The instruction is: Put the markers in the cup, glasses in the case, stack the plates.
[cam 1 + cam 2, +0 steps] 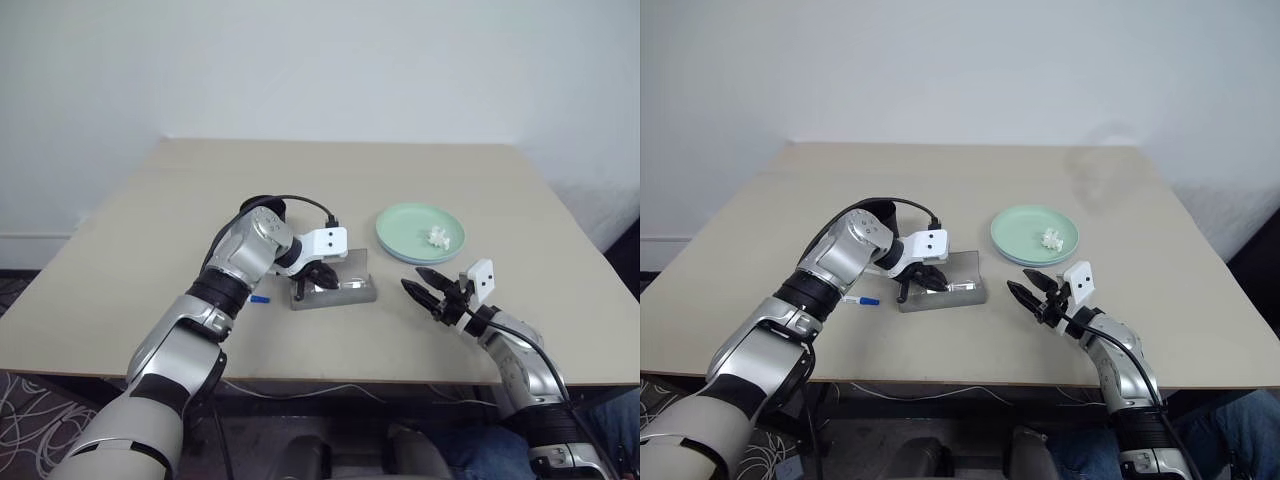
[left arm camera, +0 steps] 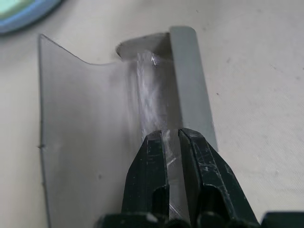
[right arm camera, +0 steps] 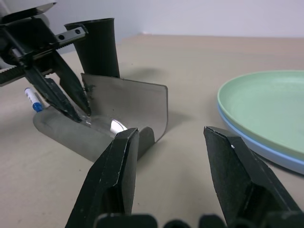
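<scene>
- Over the open case (image 1: 943, 291), the left gripper (image 1: 923, 281) points down, fingers pinching the clear glasses (image 2: 153, 102) inside it.
- Just behind that gripper stands the cup (image 3: 97, 46); a blue-capped marker (image 1: 861, 300) lies beside the arm.
- Right gripper (image 1: 1024, 291), fingers spread and empty, hovers beside the case.
- Beyond it, the plates (image 1: 1034, 235) sit stacked, green on blue.

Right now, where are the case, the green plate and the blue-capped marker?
case (image 1: 958, 294): right eye view, grey base near its right end.
green plate (image 1: 1025, 228): right eye view, bare inner surface.
blue-capped marker (image 1: 869, 300): right eye view, blue cap.
</scene>
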Robot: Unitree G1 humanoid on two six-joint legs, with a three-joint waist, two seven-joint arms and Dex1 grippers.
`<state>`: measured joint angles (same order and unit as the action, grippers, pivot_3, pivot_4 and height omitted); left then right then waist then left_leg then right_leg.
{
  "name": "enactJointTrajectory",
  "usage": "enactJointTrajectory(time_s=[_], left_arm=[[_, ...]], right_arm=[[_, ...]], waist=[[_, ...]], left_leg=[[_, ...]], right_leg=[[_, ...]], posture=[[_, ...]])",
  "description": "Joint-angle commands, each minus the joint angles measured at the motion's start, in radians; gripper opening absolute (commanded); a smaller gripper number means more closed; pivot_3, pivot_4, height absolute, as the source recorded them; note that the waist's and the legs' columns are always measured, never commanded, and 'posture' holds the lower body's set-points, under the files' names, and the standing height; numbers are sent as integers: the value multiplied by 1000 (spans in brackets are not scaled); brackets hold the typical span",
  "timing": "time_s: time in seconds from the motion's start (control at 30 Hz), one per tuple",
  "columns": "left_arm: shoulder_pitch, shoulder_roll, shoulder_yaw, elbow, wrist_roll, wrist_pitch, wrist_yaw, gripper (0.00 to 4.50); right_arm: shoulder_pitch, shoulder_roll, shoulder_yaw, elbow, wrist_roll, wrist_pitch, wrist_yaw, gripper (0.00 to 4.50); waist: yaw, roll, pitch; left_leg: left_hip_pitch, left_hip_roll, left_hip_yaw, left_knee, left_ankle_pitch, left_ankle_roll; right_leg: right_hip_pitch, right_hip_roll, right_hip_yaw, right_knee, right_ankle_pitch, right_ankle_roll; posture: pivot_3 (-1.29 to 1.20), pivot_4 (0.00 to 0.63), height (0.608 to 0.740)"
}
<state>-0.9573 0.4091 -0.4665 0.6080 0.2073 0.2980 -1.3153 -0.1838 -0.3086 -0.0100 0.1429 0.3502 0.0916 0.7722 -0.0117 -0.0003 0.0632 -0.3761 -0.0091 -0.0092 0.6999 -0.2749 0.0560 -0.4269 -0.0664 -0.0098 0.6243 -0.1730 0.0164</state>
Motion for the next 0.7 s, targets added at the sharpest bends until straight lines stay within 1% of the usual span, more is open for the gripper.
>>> enactJointTrajectory(time_s=[0.03, 0.17, 0.27, 0.37, 0.47, 0.7], left_arm=[[-86, -13, 61, 45, -20, -35, 65, 453], [-152, -32, 83, 183, -2, -114, 174, 453], [-185, -39, 88, 263, 2, -158, 197, 453], [-212, -42, 84, 331, 11, -202, 201, 975], [-237, -46, 66, 419, 54, -244, 260, 1890], [-263, -79, 43, 552, 138, -331, 412, 1890]], right_arm=[[-10, -1, -7, -48, 9, 0, -2, 2376], [-23, -1, -7, -51, 11, 4, 1, 2376], [-32, -5, -7, -58, 16, 10, 9, 2376], [-40, -13, -12, -50, 12, 7, 15, 2376], [-41, -15, -14, -43, 10, 2, 20, 2376], [-30, -7, -10, -41, 5, -6, 19, 2376]], waist=[[0, 0, 0], [0, 0, 0], [-1, 0, 0], [-1, 0, 0], [0, 0, 0], [4, -1, 0]], left_leg=[[0, 0, 0, 0, 0, 0], [0, -1, 0, 0, 0, 0], [0, -2, 0, 0, 0, 0], [0, -3, 0, 0, 0, 0], [0, -3, 0, 0, 0, 0], [-1, -5, -1, 0, 0, 0]], right_leg=[[0, 0, 0, 0, 0, 0], [0, 0, 0, 0, 0, 0], [0, 0, 0, 0, 0, 0], [0, 1, 0, 0, 0, 0], [0, 1, 0, 0, 0, 0], [0, 0, -1, 0, 1, 2]], posture=[[0, 0, 721], [0, 0, 721], [0, 0, 721], [0, 0, 721], [0, 0, 721], [0, 0, 721]])
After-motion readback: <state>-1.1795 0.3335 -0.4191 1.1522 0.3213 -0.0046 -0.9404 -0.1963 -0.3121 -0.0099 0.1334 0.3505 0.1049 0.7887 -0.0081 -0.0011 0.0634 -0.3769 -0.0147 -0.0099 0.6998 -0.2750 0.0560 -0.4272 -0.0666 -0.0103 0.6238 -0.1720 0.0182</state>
